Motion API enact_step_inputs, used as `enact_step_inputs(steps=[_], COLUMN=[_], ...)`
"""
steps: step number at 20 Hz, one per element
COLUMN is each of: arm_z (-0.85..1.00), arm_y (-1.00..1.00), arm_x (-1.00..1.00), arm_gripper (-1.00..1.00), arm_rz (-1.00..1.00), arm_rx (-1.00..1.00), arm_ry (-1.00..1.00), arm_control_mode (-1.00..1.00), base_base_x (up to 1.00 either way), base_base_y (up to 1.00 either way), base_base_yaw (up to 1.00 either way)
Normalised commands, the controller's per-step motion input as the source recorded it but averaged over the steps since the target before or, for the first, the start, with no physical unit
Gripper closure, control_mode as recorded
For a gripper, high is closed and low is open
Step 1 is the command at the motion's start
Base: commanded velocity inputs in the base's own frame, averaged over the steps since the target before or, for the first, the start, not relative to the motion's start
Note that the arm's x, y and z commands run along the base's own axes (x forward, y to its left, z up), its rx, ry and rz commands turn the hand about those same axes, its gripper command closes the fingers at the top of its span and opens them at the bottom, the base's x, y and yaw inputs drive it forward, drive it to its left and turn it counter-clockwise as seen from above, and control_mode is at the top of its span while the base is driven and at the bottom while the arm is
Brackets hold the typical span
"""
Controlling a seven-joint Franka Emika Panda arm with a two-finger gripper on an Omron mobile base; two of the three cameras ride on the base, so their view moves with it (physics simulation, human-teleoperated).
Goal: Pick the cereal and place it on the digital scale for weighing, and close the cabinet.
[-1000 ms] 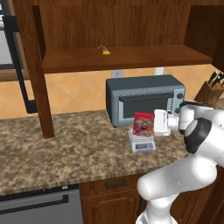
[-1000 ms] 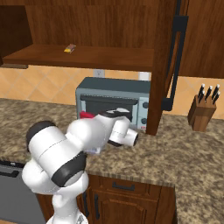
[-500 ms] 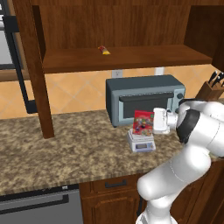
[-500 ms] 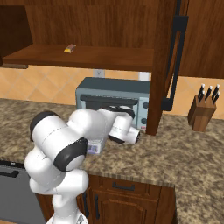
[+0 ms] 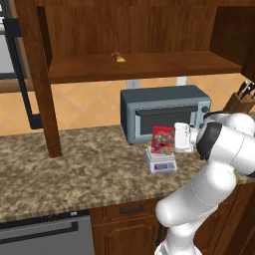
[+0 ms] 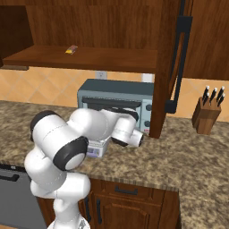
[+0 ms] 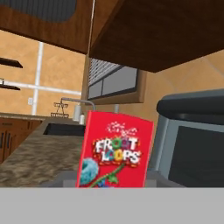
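- The Froot Loops cereal box (image 5: 163,139) stands upright on the digital scale (image 5: 161,161), right in front of the grey-blue toaster oven (image 5: 164,111); its long axis is vertical and its printed front faces out from the oven.
- The gripper (image 5: 180,138) sits just beside the box, on the side away from the cabinet's left door post. In the hand view the cereal box (image 7: 114,151) is straight ahead and close.
- The fingertips are hidden, so whether the pincer is spread or still pinching the box cannot be told from the pictures.
- Compared with a second ago, the box and scale are where they were, while the arm's elbow has swung outward and the wrist has stayed close to the box; the placing looks done.
- Judging from this, the cabinet (image 6: 170,67) is next: its open door and black bar handle (image 6: 175,62) hang above and to the side of the toaster oven, well apart from the gripper.
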Motion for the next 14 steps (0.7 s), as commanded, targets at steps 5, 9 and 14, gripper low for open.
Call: enact_step_inputs(steps=[5, 9, 14], arm_z=[0.00, 0.00, 0.05], arm_y=[0.00, -0.01, -0.20], arm_x=[0.00, 0.00, -0.14], arm_gripper=[-1.00, -1.00, -1.00], arm_rz=[0.00, 0.00, 0.00], arm_rx=[0.00, 0.00, 0.04], arm_ry=[0.00, -0.01, -0.05], arm_control_mode=[-1.00, -1.00, -1.00], base_base_x=[0.00, 0.00, 0.00], base_base_y=[0.00, 0.00, 0.00], base_base_yaw=[0.00, 0.00, 0.00])
